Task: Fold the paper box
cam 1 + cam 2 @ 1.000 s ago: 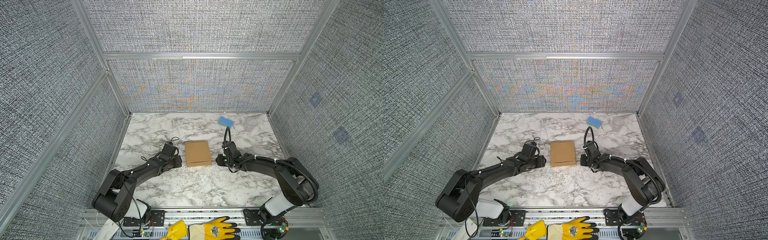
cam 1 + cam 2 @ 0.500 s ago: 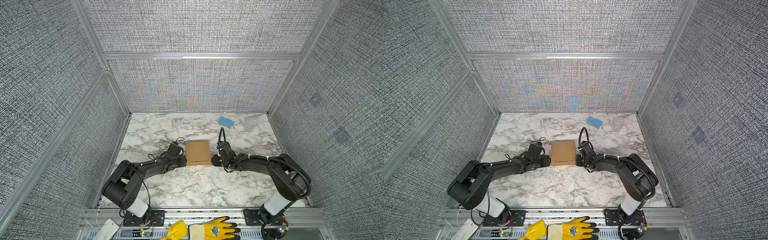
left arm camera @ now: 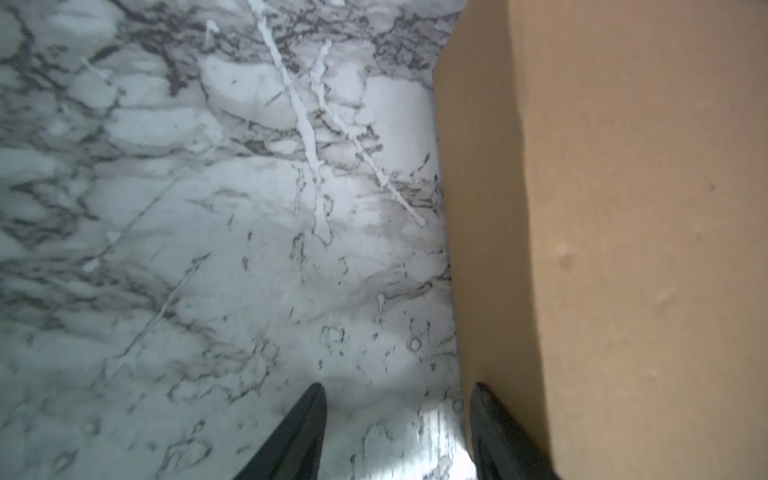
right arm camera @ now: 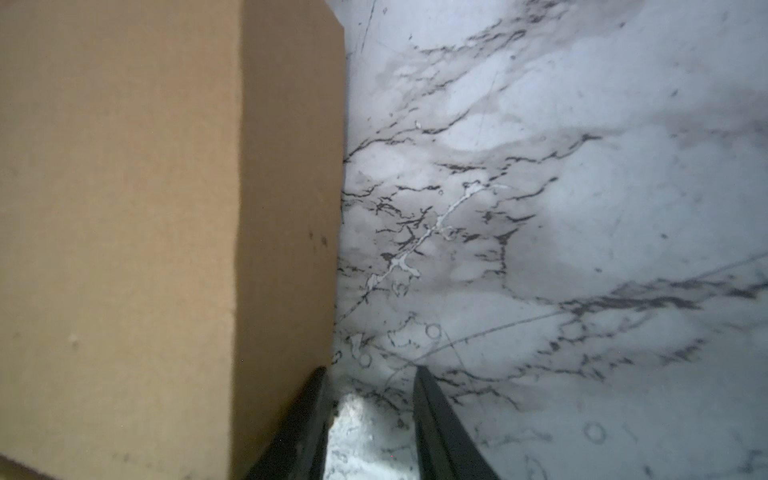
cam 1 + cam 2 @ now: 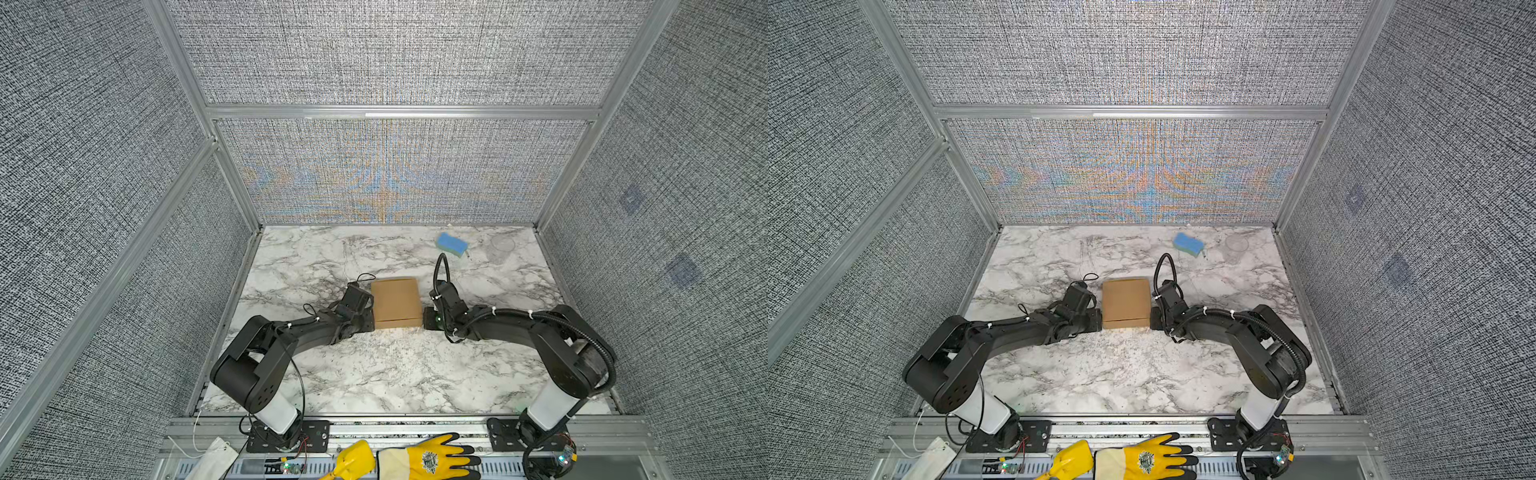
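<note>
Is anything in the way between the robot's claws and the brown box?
No, nothing visible. The left gripper and right gripper sit right beside the paper box, one on each side. The blue sponge lies far behind.

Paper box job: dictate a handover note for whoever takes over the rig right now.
Left gripper: open, empty, one finger right beside the paper box's left side.
Right gripper: open, empty, one finger right beside its right side.
Box: middle of the table, standing as a closed box, lid down.
Done: walls and lid look folded.
To do: probably only checking that the front flap is tucked; the views do not settle that.
</note>
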Controlling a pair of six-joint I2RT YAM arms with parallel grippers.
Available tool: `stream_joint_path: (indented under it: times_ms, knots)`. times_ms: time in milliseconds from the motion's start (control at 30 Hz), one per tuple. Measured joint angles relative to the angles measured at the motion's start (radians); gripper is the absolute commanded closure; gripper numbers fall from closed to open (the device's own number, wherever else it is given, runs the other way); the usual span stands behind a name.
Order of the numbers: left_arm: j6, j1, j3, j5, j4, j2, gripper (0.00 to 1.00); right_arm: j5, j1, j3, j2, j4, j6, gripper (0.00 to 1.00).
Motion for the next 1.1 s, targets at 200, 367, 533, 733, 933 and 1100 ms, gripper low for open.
stream_joint_path:
  times_ms: [200, 367, 533, 733, 933, 1100]
  knots:
    - [0.045, 0.080, 0.041, -0.052, -0.088, -0.169, 0.22, 0.065, -0.042, -0.016, -0.142, -0.088, -0.092, 0.27]
    - [0.077, 0.108, 0.044, -0.187, -0.129, -0.391, 0.05, 0.177, -0.074, -0.079, -0.367, -0.074, -0.225, 0.12]
    - [0.191, 0.136, -0.045, -0.349, -0.069, -0.618, 0.01, 0.262, -0.182, -0.211, -0.556, 0.071, -0.355, 0.07]
    - [0.296, 0.235, -0.212, -0.528, 0.118, -0.757, 0.00, 0.274, -0.335, -0.345, -0.624, 0.245, -0.443, 0.07]
    - [0.325, 0.481, -0.294, -0.528, 0.311, -0.607, 0.00, 0.264, -0.469, -0.460, -0.631, 0.377, -0.455, 0.07]
    - [0.336, 0.602, -0.384, -0.454, 0.476, -0.432, 0.01, 0.251, -0.538, -0.568, -0.612, 0.573, -0.495, 0.07]
